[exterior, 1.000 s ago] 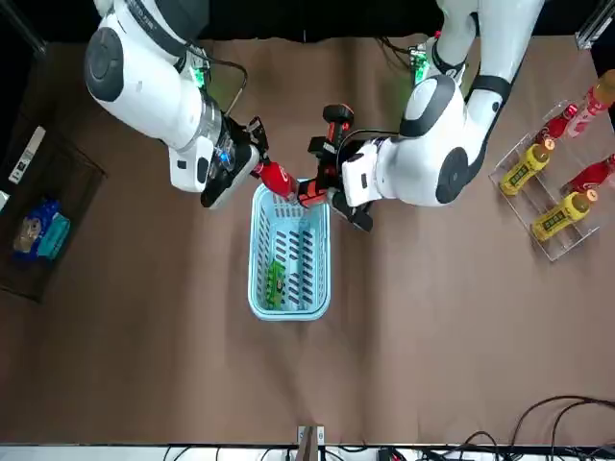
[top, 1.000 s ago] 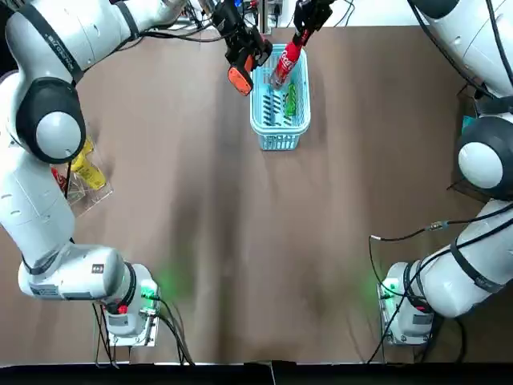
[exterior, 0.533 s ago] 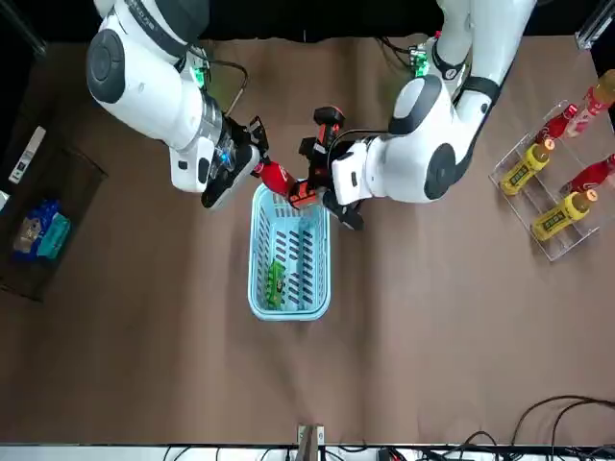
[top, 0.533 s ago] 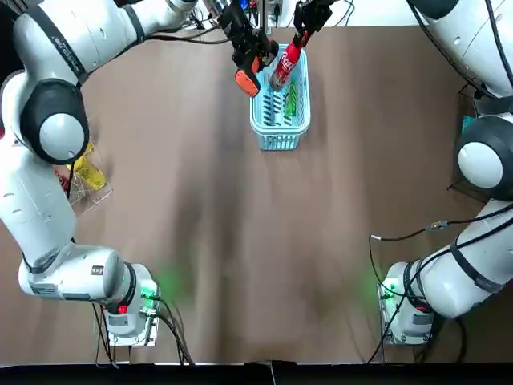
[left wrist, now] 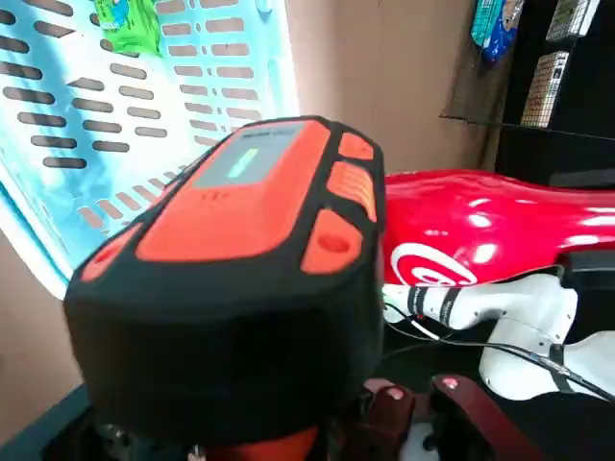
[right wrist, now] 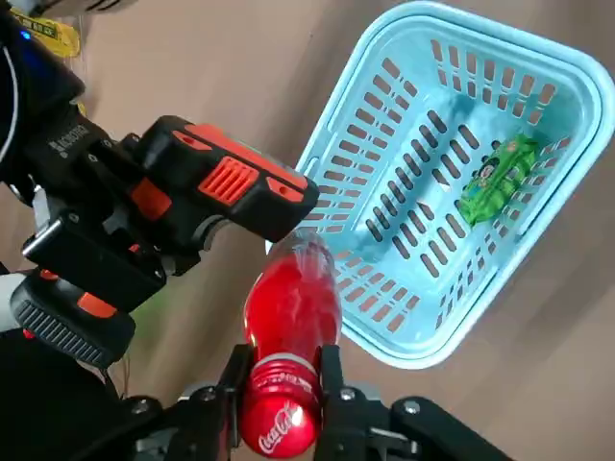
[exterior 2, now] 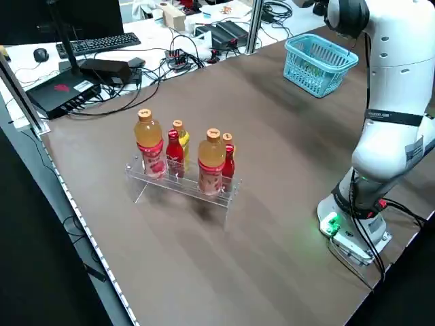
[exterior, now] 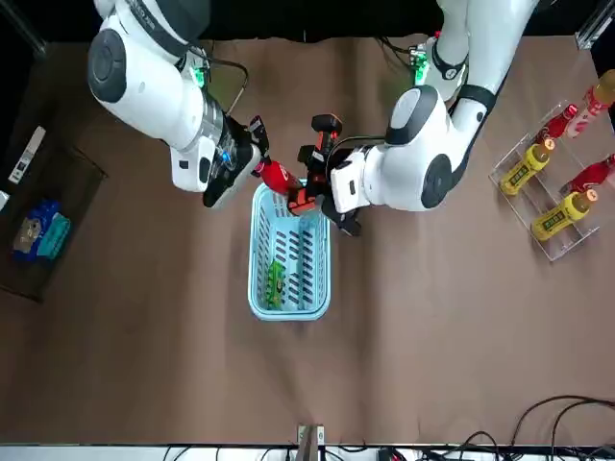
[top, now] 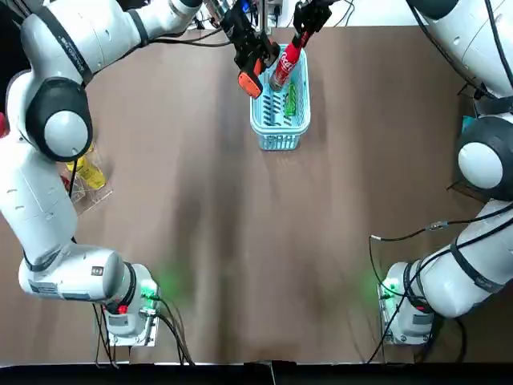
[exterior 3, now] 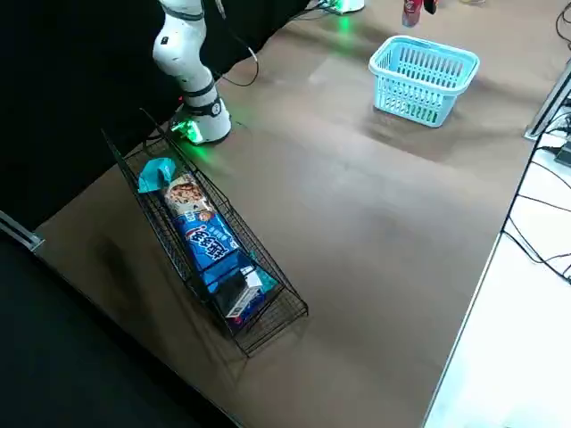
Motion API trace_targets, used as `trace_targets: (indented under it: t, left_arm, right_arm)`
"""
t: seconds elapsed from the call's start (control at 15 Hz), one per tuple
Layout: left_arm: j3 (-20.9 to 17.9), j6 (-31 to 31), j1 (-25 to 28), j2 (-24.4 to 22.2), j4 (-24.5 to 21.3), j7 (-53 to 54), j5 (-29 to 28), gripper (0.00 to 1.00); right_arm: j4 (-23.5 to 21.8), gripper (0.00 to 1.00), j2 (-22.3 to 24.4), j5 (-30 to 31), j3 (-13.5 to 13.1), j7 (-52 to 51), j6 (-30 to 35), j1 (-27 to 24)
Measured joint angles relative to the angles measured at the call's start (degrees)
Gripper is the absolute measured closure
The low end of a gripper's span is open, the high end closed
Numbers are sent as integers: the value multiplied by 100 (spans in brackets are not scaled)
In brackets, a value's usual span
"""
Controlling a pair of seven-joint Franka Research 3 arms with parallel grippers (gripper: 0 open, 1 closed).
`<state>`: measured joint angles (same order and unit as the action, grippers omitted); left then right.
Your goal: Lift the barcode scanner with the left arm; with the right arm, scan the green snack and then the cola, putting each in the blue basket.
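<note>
Cola [right wrist: 288, 305], clamped at the cap by right claw [right wrist: 280, 401], hangs over blue basket's [top: 280, 135] twelve o'clock rim; scanner [top: 250, 80], gripped by left claw [top: 247, 48], at its nine o'clock; green snack [right wrist: 500, 179] inside.

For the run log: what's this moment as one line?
left gripper: shut on barcode scanner, beside cola | right gripper: shut on cola, above blue basket rim | green snack: in basket

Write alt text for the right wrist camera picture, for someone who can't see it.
The right end effector grips a red cola bottle by its capped neck, holding its far end close to the head of an orange-and-black barcode scanner. Beyond them, a blue basket holds the green snack.
</note>
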<state>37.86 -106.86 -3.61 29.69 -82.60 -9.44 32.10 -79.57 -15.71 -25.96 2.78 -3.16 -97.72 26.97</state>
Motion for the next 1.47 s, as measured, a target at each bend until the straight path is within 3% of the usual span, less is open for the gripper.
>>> trace_targets:
  t: [0.13, 0.53, 0.87, 1.13, 1.47]
  left_arm:
    - [1, 23, 17, 0, 10, -9, 0, 86]
    - [-2, 1061, 845, -157, 85, -100, -220, 86]
    - [-9, 1765, 1343, -254, 43, -259, -1280, 86]
    - [-36, 1823, 1646, -251, -227, -437, -2279, 86]
    - [-148, 1815, 1828, -114, -675, -733, -3613, 86]
  right_arm:
    - [0, 67, 0, -2, 7, 51, -8, 4]
    - [0, 67, 0, -2, 15, 161, -45, 6]
    - [0, 67, 0, -2, 31, 160, -49, 58]
    - [-31, 67, -56, 16, 7, 347, -75, 86]
    - [-78, 67, -530, 474, -132, 722, -152, 39]
